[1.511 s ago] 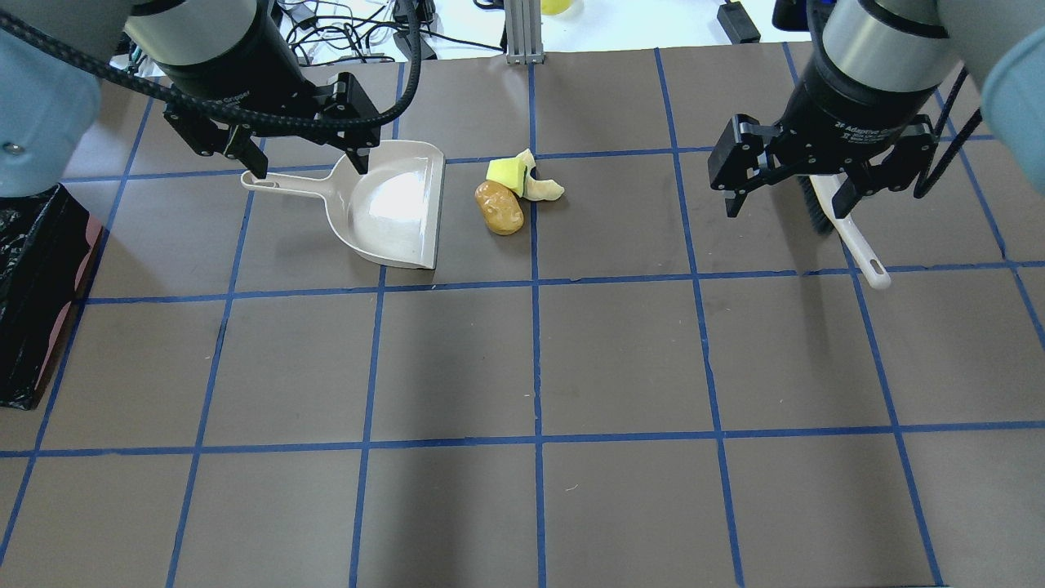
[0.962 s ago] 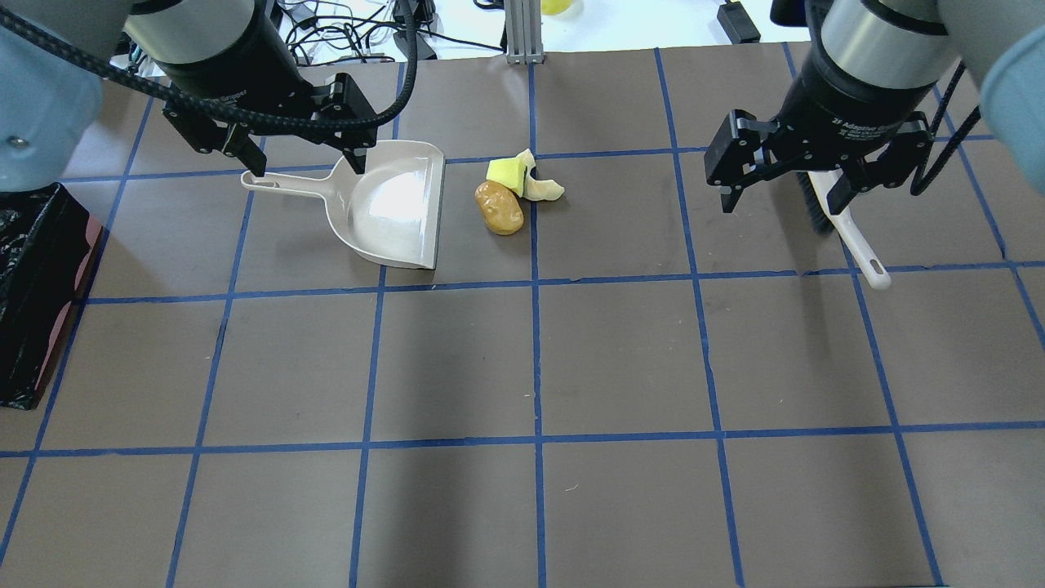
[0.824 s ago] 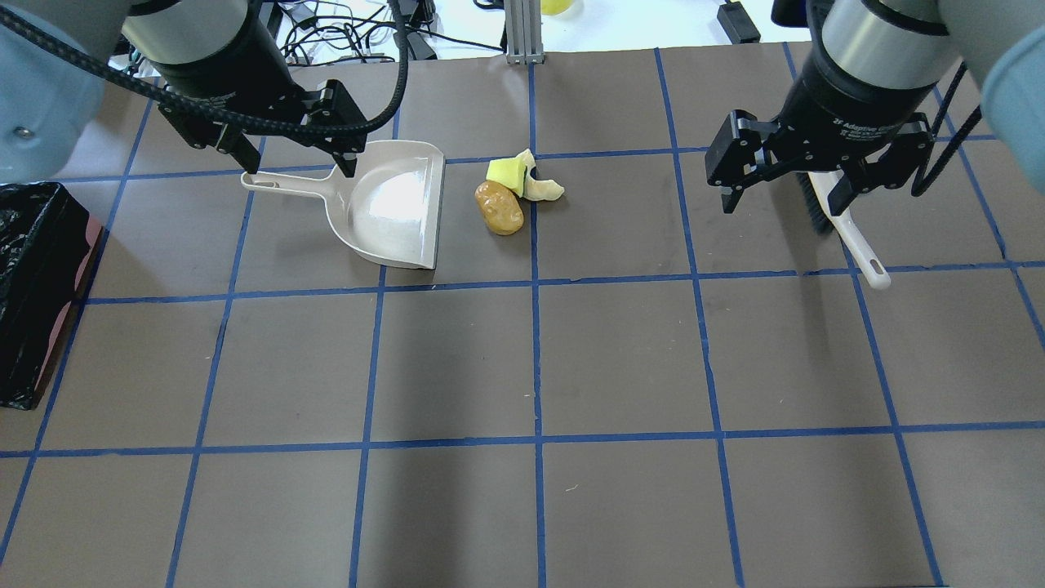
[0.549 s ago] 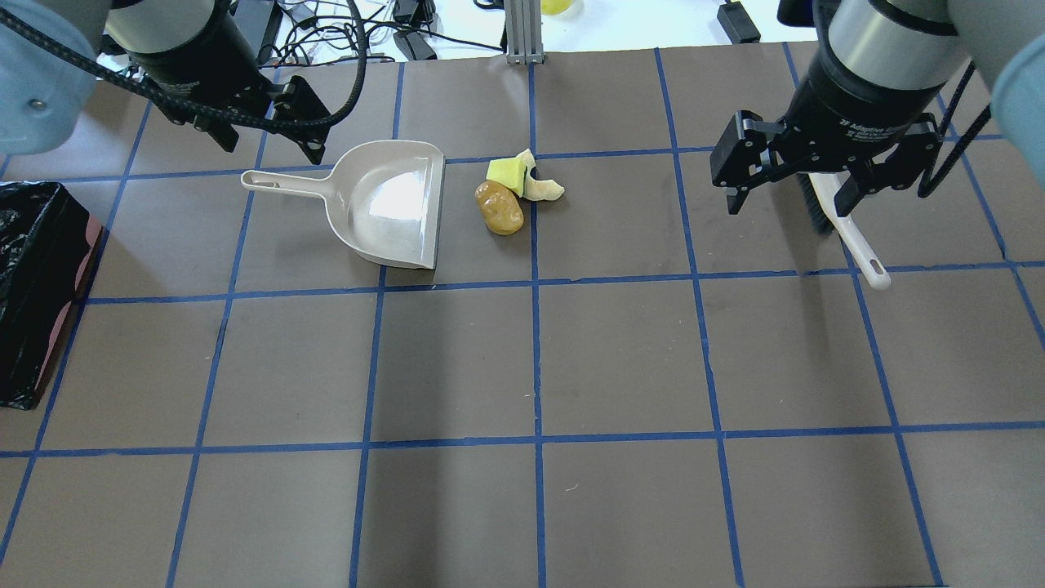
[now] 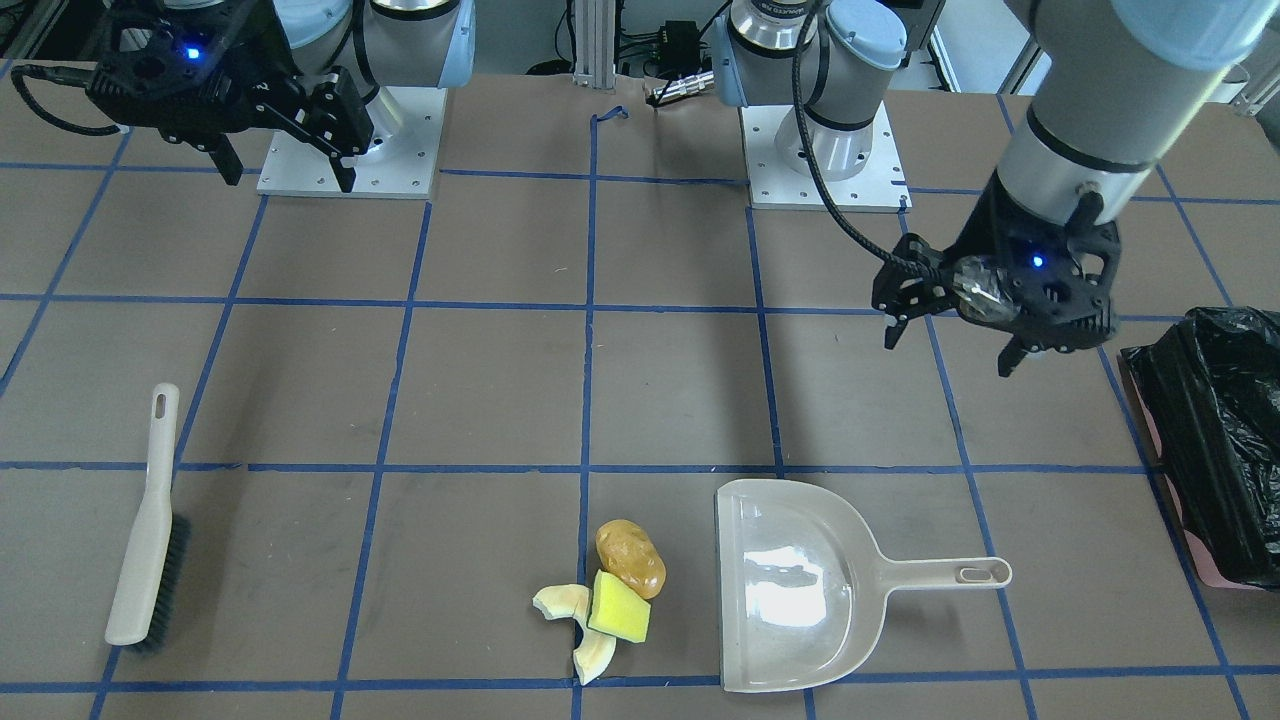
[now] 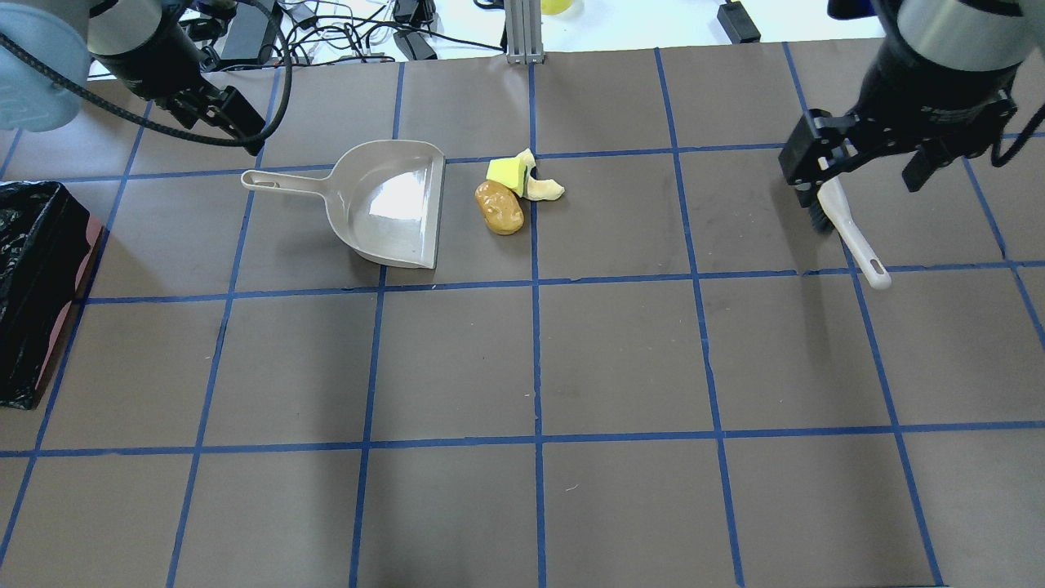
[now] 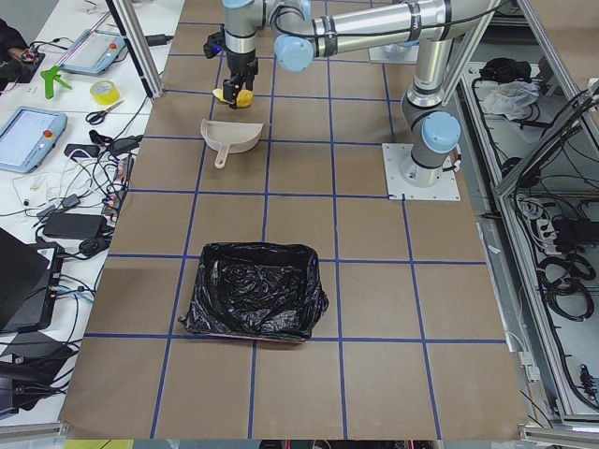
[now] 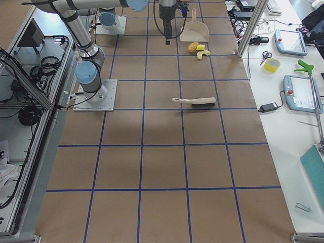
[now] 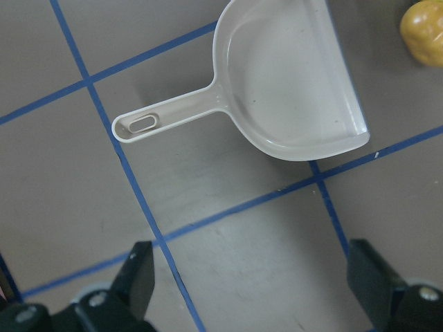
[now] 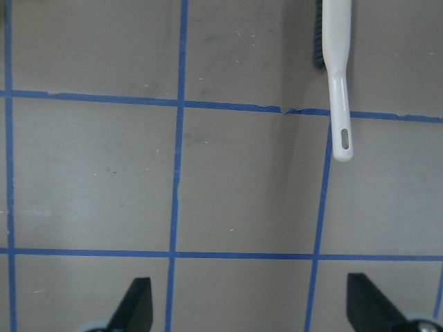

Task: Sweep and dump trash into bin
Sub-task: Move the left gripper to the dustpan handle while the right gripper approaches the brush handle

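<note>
The trash lies in one small heap: an amber-brown blob (image 6: 500, 207), a yellow-green wedge (image 6: 506, 173) and pale cream rind slices (image 6: 543, 189); the heap also shows in the front view (image 5: 630, 558). The bin (image 6: 33, 286), lined with a black bag, stands at the table's left edge (image 5: 1215, 440). My left gripper (image 5: 948, 352) is open and empty, raised on the robot's side of the beige dustpan (image 6: 392, 204). My right gripper (image 6: 857, 175) is open and empty above the brush (image 6: 849, 233).
The dustpan (image 9: 291, 90) lies flat, mouth toward the trash, handle toward the bin side. The brush (image 5: 145, 530) lies flat on the robot's right, about two grid squares from the trash. Cables and devices lie beyond the table's far edge.
My left gripper has come down and moved left and out toward the dustpan handle. My right gripper has shifted right over the brush. Dustpan, brush and trash have not moved.
</note>
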Tool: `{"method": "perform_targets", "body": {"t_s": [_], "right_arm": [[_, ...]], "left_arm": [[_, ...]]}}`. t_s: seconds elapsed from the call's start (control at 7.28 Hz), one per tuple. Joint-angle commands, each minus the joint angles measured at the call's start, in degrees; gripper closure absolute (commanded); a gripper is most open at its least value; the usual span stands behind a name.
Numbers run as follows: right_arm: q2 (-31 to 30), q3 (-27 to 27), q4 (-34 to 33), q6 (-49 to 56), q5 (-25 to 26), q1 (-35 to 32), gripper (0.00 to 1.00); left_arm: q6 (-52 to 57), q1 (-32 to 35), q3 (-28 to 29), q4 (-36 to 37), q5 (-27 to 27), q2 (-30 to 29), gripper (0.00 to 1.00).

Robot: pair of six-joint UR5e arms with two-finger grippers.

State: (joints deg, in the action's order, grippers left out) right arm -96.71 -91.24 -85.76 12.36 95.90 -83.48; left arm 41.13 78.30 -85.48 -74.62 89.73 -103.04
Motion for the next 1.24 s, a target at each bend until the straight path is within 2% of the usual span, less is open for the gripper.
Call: {"method": "perform_targets", "body": {"t_s": [0.0,0.14,0.27,0.41,0.55,0.69,0.82,1.1], "right_arm": [[0.46,-2.17,-1.33,14.73,-0.09,10.83,0.00],[1.42,-5.84,-8.30,19.93,-0.10,14.19,0.00],[2.91,-10.14,-15.24,23.38,-0.01,14.57,0.00],[4.75,-12.97,-19.75,23.50,-0.01,14.75,0.00],[8.08,-13.78,-21.27,23.50,-0.10,15.80,0.00],[11.68,-13.79,-22.07,23.59,-2.27,18.07,0.00],[14.41,-13.79,-24.08,23.41,-2.99,19.05,0.00],[15.40,-13.96,-23.84,21.14,-3.17,18.97,0.00]], "left_arm": [[15.56,-3.86,0.92,2.20,-2.78,-5.49,0.01],[23.91,-3.77,1.45,4.11,-4.02,-8.38,0.01],[33.30,-3.25,1.11,4.05,-3.34,-10.06,0.01],[44.71,-2.90,1.54,4.39,-2.81,-10.86,0.01],[50.83,-1.76,1.11,6.14,-2.02,-11.83,0.01],[52.02,-0.45,1.80,10.42,-1.75,-13.40,0.01],[51.68,0.18,2.85,10.81,0.43,-15.16,0.01],[52.38,0.36,4.96,12.82,0.98,-19.46,0.08]]}}
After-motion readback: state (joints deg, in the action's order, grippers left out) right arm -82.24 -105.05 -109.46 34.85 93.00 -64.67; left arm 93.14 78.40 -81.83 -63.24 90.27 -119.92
